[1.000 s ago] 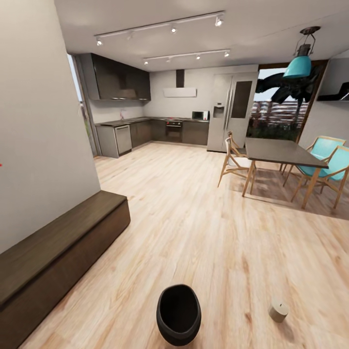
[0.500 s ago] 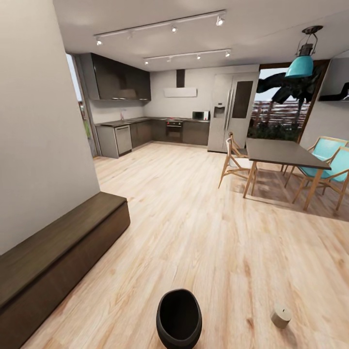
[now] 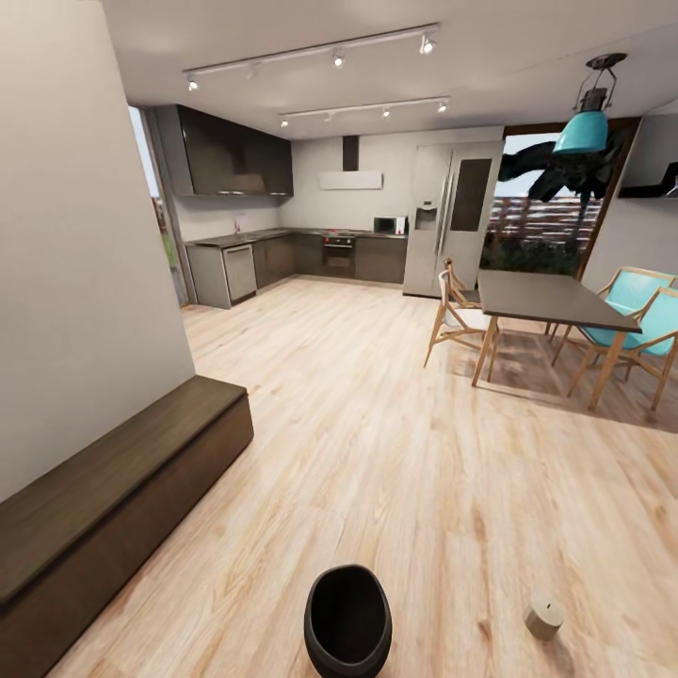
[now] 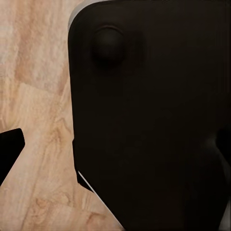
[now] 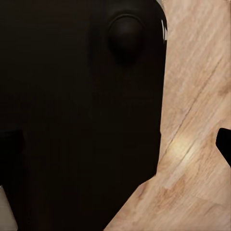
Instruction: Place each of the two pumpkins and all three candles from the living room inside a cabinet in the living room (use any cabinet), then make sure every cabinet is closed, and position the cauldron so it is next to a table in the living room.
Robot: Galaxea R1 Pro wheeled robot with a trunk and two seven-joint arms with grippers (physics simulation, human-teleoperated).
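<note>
The black cauldron point(image 3: 347, 623) stands on the wood floor point(image 3: 395, 452) with 1 beige candle point(image 3: 544, 617) to its right and the closed cabinet point(image 3: 113, 499) along the left wall, while I cannot tell whether either gripper is open or clenched.

Cauldron point(image 3: 347, 623), candle point(image 3: 544, 617) on floor point(image 3: 395, 471)

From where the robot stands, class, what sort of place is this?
Likely an open-plan home: a kitchen with a refrigerator at the back, a dining table with chairs, and a low dark-brown cabinet along the wall.
</note>
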